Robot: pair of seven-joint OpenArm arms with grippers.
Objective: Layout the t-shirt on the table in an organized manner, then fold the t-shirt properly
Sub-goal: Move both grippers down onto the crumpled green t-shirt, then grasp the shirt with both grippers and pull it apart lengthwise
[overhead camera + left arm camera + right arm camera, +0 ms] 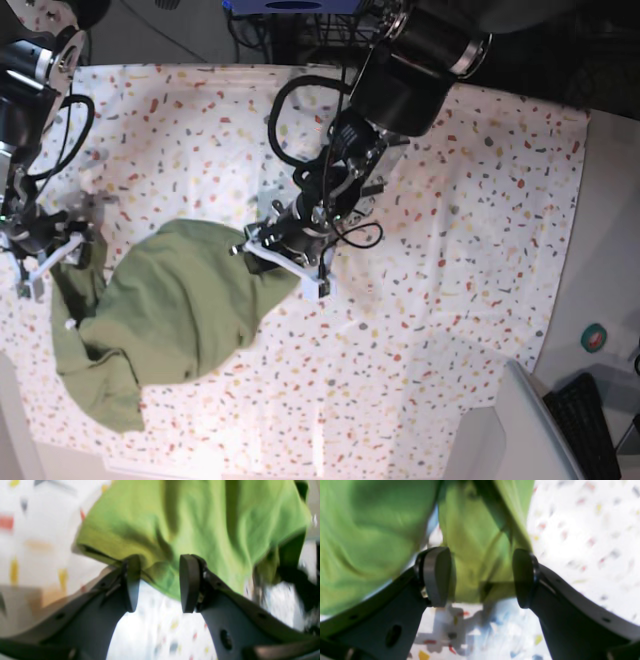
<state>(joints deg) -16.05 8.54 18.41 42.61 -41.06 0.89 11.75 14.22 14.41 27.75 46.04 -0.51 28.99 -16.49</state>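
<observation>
I see the t-shirt point(170, 310) bunched near the table's point(480, 230) left edge; my left gripper point(283, 257) and right gripper point(45, 262) spread around its hems, open cloth beyond.

Both wrist views were smeared with blur, so the t-shirt point(200, 525) ran off their top edges, whether either gripper's pads actually pinched the cloth stayed unclear, and the table point(582, 530) flecks showed only as soft blots.
</observation>
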